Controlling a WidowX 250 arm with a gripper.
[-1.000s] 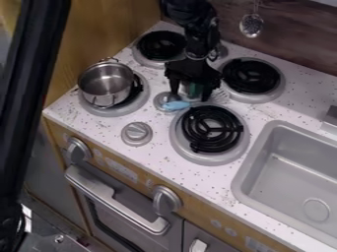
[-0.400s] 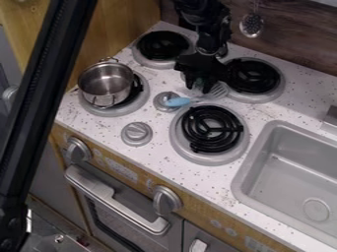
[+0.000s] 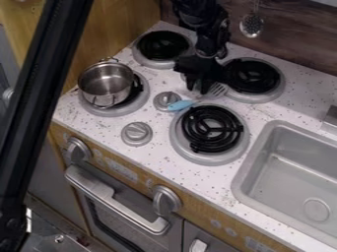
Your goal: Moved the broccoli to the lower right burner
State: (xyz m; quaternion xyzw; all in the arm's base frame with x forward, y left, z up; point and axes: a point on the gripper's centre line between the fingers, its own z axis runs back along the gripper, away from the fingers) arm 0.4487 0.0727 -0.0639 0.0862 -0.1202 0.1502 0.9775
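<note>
On the speckled white worktop (image 3: 211,179), the round, black-coiled lower right burner (image 3: 212,129) carried no broccoli, so the placing remained. The black metal gripper (image 3: 199,89) hung behind it; whether its jaws were open, closed or gripping the broccoli could not be told.

Pot (image 3: 107,84): shiny metal, smooth. Hanging spoon (image 3: 251,24): metal, little holes. Sink (image 3: 289,165): gray, smooth, dull. Counter (image 3: 211,178): smooth, white, dark specks, only bit shiny. Side wall (image 3: 121,29): yellow-brown wood. Back wall (image 3: 299,47): dark, streaky, looks like wood. Blue handle (image 3: 181,105): looks like smooth plastic. Oven handle (image 3: 118,197): silvery, smooth, soft shine.
</note>
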